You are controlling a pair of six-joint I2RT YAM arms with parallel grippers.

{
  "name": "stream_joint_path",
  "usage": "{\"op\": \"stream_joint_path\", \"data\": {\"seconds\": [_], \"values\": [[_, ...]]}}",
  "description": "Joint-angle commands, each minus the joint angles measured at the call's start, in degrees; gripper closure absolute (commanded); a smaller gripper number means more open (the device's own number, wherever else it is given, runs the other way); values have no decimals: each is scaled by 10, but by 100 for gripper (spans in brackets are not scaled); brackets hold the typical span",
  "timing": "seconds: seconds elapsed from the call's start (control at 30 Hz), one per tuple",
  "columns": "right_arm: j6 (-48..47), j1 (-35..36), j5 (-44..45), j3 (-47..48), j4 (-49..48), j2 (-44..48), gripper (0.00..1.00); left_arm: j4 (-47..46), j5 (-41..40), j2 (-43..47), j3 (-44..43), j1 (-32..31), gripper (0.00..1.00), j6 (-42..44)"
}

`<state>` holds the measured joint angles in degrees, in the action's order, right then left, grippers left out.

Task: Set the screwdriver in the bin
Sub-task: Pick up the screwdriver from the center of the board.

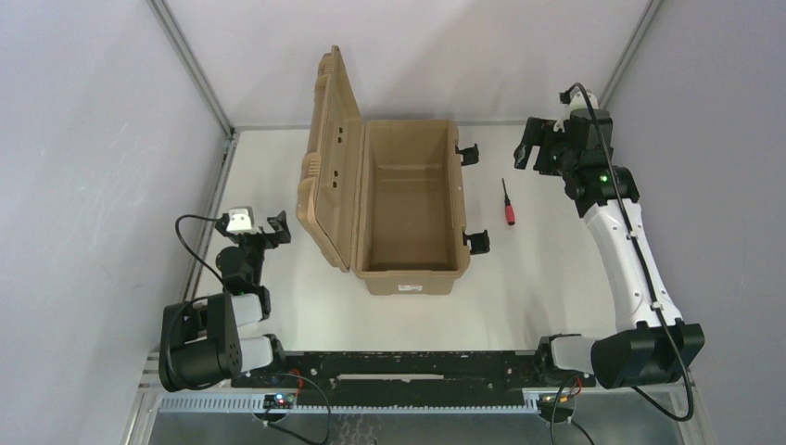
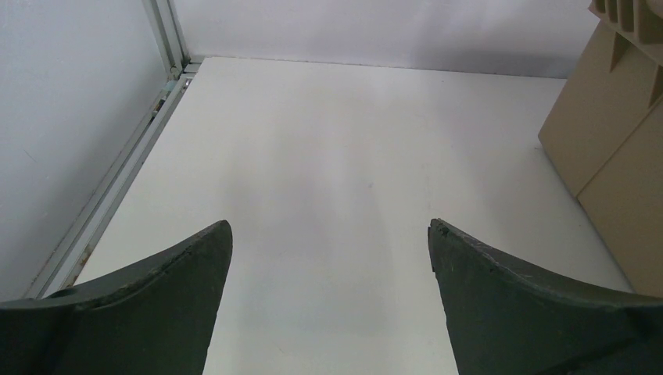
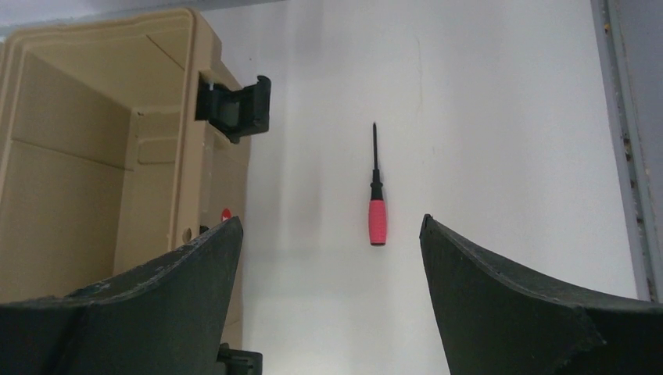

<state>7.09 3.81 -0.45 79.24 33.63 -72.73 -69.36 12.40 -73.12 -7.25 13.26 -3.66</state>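
Observation:
The screwdriver (image 1: 507, 204), with a red handle and thin black shaft, lies flat on the white table just right of the bin. The tan bin (image 1: 436, 281) stands open at the table's middle and its inside is empty. Its ribbed lid (image 1: 329, 158) is swung up on the left side. My right gripper (image 1: 536, 148) is open and empty, hovering behind and to the right of the screwdriver. In the right wrist view the screwdriver (image 3: 378, 219) lies ahead between the open fingers (image 3: 330, 221), handle nearest, beside the bin's wall (image 3: 156, 148). My left gripper (image 1: 276, 229) is open and empty, left of the lid.
Two black latches (image 1: 468, 155) (image 1: 476, 242) stick out from the bin's right side toward the screwdriver. Both show in the right wrist view (image 3: 238, 105). The left wrist view shows bare table between the open fingers (image 2: 330, 226) and the lid's outer face (image 2: 618, 141). Walls enclose the table.

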Motion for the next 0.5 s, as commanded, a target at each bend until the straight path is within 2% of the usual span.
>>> {"op": "stream_joint_path", "data": {"seconds": [0.0, 0.27, 0.47], "values": [[-24, -3, 4, 63, 24, -27, 9, -23, 3, 1, 9, -1, 0, -4], [-35, -5, 4, 327, 202, -201, 9, -22, 3, 1, 9, 0, 0, -4], [-13, -9, 18, 434, 267, -301, 9, -23, 3, 0, 10, 0, 0, -4]]}}
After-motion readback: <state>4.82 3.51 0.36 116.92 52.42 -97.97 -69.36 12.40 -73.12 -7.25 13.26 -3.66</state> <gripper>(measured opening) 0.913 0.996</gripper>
